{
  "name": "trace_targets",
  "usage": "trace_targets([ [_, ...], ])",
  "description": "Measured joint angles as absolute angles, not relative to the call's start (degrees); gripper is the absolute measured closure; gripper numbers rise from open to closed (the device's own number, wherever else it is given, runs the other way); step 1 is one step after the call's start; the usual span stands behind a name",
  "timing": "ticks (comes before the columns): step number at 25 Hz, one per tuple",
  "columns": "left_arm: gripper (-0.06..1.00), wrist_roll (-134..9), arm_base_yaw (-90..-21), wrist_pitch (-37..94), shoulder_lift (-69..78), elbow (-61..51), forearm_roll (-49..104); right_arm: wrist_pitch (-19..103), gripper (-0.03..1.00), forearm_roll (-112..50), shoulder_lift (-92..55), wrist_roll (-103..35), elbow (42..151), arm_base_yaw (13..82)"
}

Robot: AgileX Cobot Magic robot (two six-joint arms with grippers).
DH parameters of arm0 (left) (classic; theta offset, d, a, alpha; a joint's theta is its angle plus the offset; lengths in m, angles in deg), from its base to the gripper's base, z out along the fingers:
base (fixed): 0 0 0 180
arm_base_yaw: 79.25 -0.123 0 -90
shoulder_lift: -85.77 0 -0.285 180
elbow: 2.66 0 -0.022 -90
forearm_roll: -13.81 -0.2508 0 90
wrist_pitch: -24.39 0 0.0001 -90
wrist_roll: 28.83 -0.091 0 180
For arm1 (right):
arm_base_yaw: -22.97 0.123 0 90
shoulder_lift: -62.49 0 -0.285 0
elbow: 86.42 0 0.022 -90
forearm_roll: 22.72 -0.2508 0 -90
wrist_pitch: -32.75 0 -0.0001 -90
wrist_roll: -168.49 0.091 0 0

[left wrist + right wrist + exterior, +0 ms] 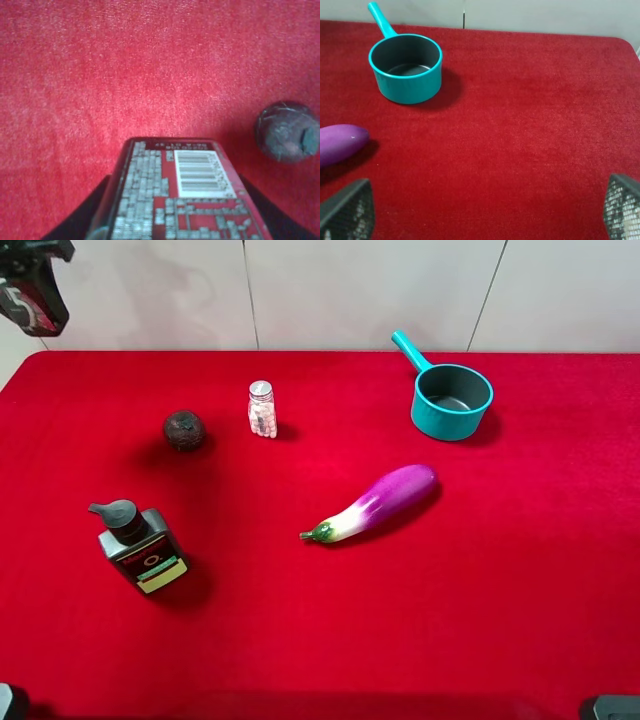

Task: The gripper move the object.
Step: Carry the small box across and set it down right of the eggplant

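since the right gripper [485, 205] sits by the near right corner, we log it first: fingers spread wide, nothing between them. close to the near left corner stands a grey pump bottle [140, 545] with a yellow label. a purple eggplant [375, 502] lies around the middle of the counter [520, 580], its green stem toward the left. further back on the left side sits a dark round ball [184, 429], and a small pill bottle [262, 410] stands upright near it, apart. a teal pot [452, 400] is by the far edge, handle pointing at that edge. over the far left corner the left gripper [175, 215] hangs above the red cloth, fingers [90, 210] clamped on both sides of the tin [200, 172], barcode facing the wrist camera.
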State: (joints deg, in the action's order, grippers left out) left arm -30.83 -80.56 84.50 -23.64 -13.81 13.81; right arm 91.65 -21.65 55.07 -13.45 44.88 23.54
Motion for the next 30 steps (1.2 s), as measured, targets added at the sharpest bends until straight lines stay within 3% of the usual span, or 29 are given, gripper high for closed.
trace_targets([
  [6,0.5,-31.1,-77.9,86.2,-21.0,-13.9,14.3,91.6,0.27,-21.7,55.1,-13.4,44.9,23.5],
  [30,0.5,-28.8,-49.9,87.0,-20.8,-14.5,14.4,91.6,0.27,-21.7,55.1,-13.4,44.9,23.5],
])
